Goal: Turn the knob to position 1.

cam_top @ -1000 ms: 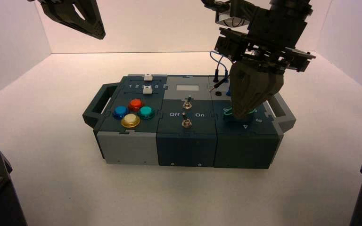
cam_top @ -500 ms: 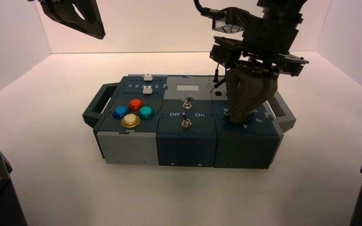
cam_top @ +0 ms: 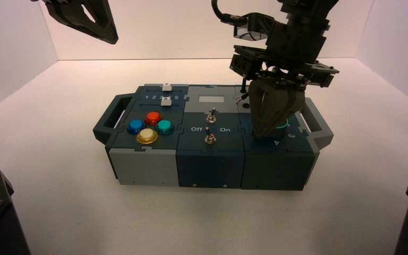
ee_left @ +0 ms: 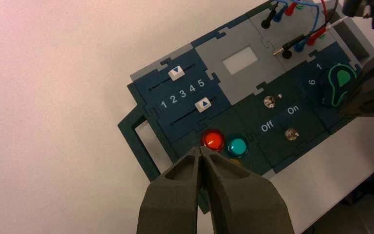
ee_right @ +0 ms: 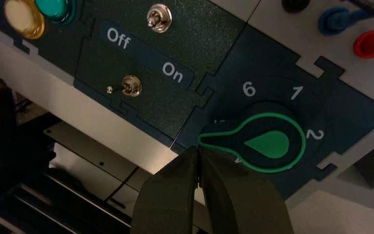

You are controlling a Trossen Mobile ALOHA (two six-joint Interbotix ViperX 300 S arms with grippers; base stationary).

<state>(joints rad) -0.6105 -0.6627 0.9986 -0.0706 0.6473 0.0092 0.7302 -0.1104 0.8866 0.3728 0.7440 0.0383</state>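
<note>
The bright green teardrop-shaped knob (ee_right: 265,143) with a dark top sits at the right end of the dark blue control box (cam_top: 210,162), ringed by white numerals. Its pointed tip aims between 6 and 4, short of 1. The right gripper (ee_right: 198,168) hangs with fingers pressed together, empty, beside that tip, seemingly to nudge it. At about ten o'clock above the box, the left gripper (ee_left: 202,157) waits, likewise closed on nothing.

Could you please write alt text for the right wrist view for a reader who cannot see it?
The right claw, fingers together, sits beside the tip of the green knob, ringed by numerals 6, 1 and 2. Beyond it are two toggle switches labelled Off and On.
</note>
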